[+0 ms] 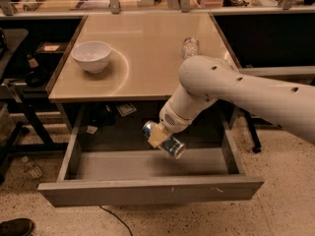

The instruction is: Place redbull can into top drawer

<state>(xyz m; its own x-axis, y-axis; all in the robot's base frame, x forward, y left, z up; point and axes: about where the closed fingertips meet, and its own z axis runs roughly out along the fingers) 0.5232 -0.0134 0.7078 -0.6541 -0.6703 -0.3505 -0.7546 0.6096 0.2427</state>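
The redbull can [167, 142], blue and silver with shiny ends, lies tilted in my gripper [158, 135]. The gripper is shut on it and holds it over the middle of the open top drawer [147, 190], a little above its floor. The drawer is a wide shallow grey tray pulled out from under the beige tabletop [142, 58]. My white arm [236, 92] reaches in from the right, across the table's front right corner.
A white bowl [91, 56] stands at the table's left. A clear crinkled plastic bottle [190, 47] stands at the table's right, just behind my arm. Dark shelves flank the table. A shoe [15, 227] shows at the bottom left.
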